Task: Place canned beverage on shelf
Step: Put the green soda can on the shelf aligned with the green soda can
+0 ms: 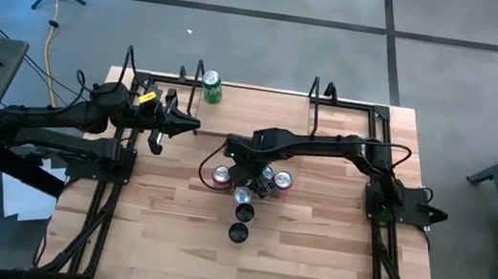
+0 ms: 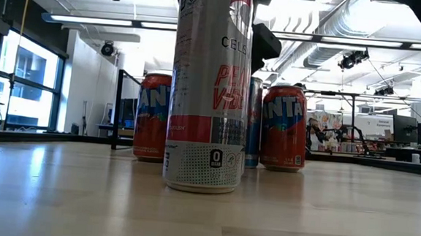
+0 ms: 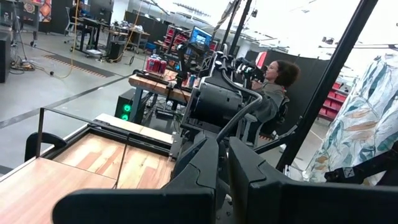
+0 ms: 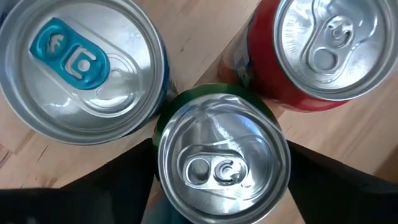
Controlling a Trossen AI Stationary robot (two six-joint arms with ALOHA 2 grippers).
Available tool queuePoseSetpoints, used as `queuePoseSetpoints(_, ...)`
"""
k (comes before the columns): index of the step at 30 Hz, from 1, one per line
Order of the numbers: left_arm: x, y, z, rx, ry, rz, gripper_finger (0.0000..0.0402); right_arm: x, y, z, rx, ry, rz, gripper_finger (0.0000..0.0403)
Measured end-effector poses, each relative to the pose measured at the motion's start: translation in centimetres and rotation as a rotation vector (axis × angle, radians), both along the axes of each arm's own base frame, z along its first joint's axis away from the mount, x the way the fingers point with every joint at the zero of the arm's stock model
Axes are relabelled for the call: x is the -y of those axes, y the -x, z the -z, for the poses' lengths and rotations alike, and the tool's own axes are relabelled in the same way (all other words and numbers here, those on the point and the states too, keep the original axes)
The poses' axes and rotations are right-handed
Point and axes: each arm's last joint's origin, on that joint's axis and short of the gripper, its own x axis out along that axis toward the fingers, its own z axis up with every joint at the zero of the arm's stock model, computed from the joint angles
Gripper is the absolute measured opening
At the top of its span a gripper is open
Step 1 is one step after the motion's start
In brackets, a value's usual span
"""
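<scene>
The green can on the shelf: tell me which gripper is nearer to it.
Left. The left gripper waits just in front of the shelf, beside the green can. The right gripper is farther out, down over the cluster of cans mid-table.

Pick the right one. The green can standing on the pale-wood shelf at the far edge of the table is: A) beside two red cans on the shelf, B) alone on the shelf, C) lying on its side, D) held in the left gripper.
B: in the high view the upright green can is the only can on the pale-wood shelf with black wire uprights; the other cans cluster mid-table.
</scene>
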Motion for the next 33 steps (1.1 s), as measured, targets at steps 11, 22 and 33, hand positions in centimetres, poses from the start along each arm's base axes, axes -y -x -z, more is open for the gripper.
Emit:
queuePoseSetpoints(11,0.0,0.0,0.0,0.0,-0.001,0.0,0.0,0.0,0.3,-1.6,0.008,-0.004,-0.001,0.0278)
queuePoseSetpoints(22,0.0,0.0,0.0,0.0,-0.001,-0.003,0.0,0.3,0.5,-8.9,0.13,0.005,-0.015,0.0278)
queuePoseSetpoints(33,0.0,0.0,0.0,0.0,0.0,-0.01,0.0,5.0,3.0,-12.8,0.095,0.078,0.151,0.0278)
